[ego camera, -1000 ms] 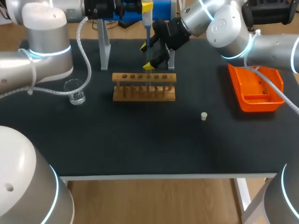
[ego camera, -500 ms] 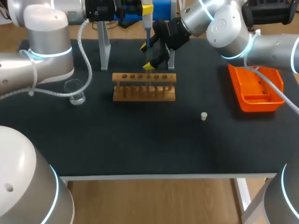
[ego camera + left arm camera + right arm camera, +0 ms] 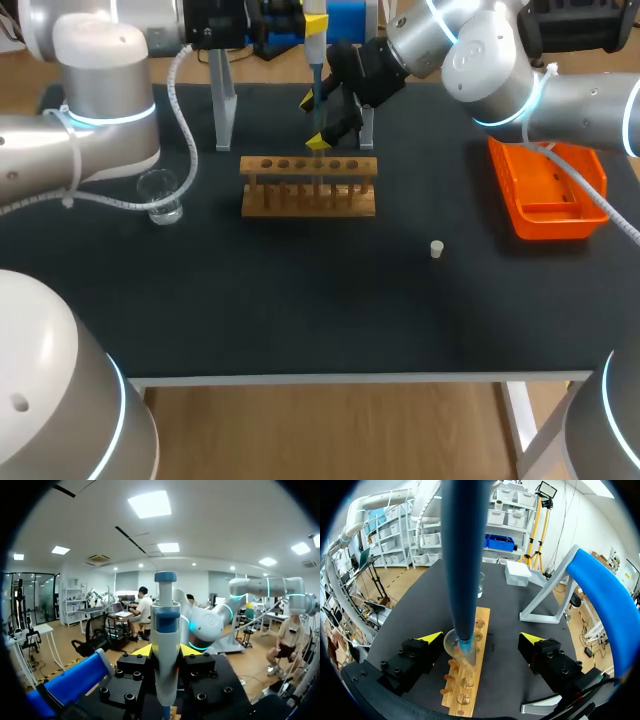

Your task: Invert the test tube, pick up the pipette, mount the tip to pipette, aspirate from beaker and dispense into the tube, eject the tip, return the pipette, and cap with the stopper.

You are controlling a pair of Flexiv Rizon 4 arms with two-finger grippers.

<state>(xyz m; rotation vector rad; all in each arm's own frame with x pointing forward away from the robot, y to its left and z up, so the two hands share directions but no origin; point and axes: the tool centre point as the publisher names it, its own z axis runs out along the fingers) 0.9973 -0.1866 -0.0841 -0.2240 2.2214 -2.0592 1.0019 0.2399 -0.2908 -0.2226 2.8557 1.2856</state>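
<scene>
The left gripper [image 3: 166, 651] is clamped on the pipette [image 3: 165, 620], both yellow tips pressed against its white body. It holds the pipette upright above the rack [image 3: 308, 186]. The pipette's blue shaft [image 3: 462, 580] reaches down into the mouth of the tube [image 3: 458, 650], which stands in one of the rack's holes. The right gripper [image 3: 481, 639] is wide open and grips nothing; its fingers flank the tube, one of them plainly clear of it. The beaker [image 3: 160, 196] sits near the rack on the left. The stopper [image 3: 436, 249] lies on the table [image 3: 300, 310], toward the right, with the bin [image 3: 548, 190] beyond it.
</scene>
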